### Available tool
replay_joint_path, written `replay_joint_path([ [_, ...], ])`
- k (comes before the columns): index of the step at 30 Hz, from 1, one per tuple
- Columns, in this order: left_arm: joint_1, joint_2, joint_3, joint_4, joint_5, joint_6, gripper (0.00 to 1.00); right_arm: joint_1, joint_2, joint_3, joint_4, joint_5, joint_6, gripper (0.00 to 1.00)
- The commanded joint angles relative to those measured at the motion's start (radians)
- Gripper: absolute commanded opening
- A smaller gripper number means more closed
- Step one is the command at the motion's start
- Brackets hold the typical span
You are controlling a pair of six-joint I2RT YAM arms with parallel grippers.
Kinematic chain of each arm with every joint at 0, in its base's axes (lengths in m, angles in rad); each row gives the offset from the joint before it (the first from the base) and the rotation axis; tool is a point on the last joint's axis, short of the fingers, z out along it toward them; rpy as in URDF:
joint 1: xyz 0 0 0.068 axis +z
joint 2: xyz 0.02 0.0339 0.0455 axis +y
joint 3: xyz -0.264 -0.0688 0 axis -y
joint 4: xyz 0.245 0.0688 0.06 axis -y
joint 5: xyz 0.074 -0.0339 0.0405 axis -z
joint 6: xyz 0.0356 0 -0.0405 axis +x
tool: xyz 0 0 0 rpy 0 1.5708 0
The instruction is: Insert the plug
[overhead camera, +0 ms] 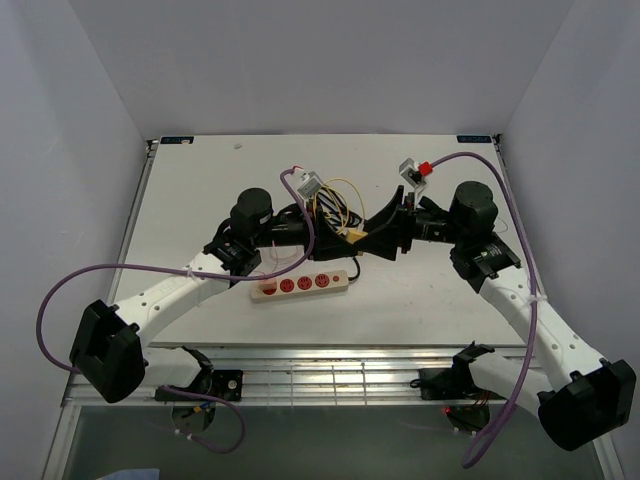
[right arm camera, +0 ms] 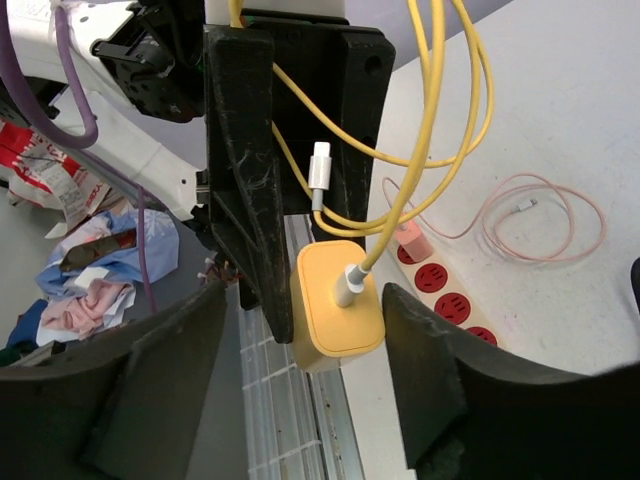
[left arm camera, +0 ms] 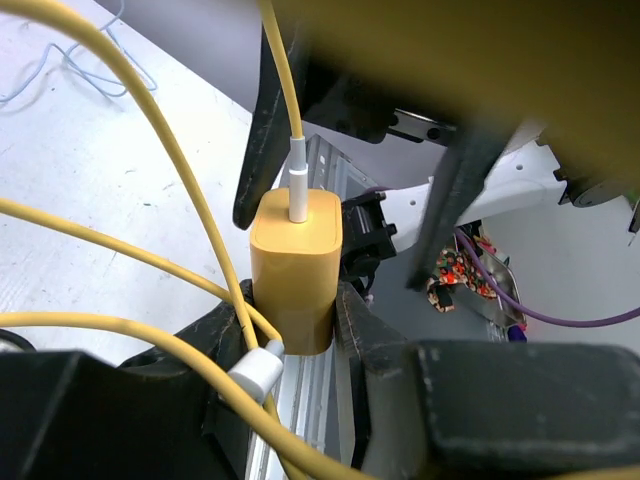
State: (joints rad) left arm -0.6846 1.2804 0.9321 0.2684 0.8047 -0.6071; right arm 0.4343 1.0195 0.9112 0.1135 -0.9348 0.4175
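Left hand (left arm camera: 295, 310): pressed onto the yellow charger (left arm camera: 295, 260), one dark finger (left arm camera: 205, 345) on each side of its lower half.
Charger pose: upright in the left wrist view, with a white connector (left arm camera: 298, 190) seated in its top face. Prongs cannot be seen.
Cable: the yellow cable (left arm camera: 170, 170) runs from that connector in loose loops around the left hand. A second white connector (right arm camera: 320, 165) hangs free among the loops.
Right hand (right arm camera: 305, 300): spread, with fingers (right arm camera: 160, 380) standing either side of the charger and a gap at each side. It grips nothing.
Charger location: held off the tabletop (overhead camera: 200, 190) where the two hands meet, near the right end of the power strip (overhead camera: 300, 285), not in any socket.
Power strip: lies flat on the tabletop, red sockets in a row facing up. A small pink plug (right arm camera: 410, 240) sits at one end.
Pink cable (right arm camera: 540, 210): coiled loosely on the tabletop beside the strip.
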Motion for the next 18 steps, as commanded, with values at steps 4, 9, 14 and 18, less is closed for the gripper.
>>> replay_joint_path([
  [4, -0.001, -0.038, 0.047, 0.015, -0.033, -0.011, 0.0, 0.006, -0.018, -0.064, 0.19, -0.004, 0.136, 0.54],
  [9, -0.006, -0.041, 0.047, 0.028, -0.039, -0.014, 0.0, 0.006, -0.015, -0.1, 0.288, -0.013, 0.191, 0.5],
  [14, -0.006, -0.029, 0.051, 0.026, -0.064, -0.026, 0.0, 0.006, -0.006, -0.098, 0.324, -0.036, 0.234, 0.34],
  [18, -0.007, -0.012, 0.063, 0.025, -0.076, -0.033, 0.0, 0.006, -0.01, -0.097, 0.324, -0.026, 0.23, 0.14],
])
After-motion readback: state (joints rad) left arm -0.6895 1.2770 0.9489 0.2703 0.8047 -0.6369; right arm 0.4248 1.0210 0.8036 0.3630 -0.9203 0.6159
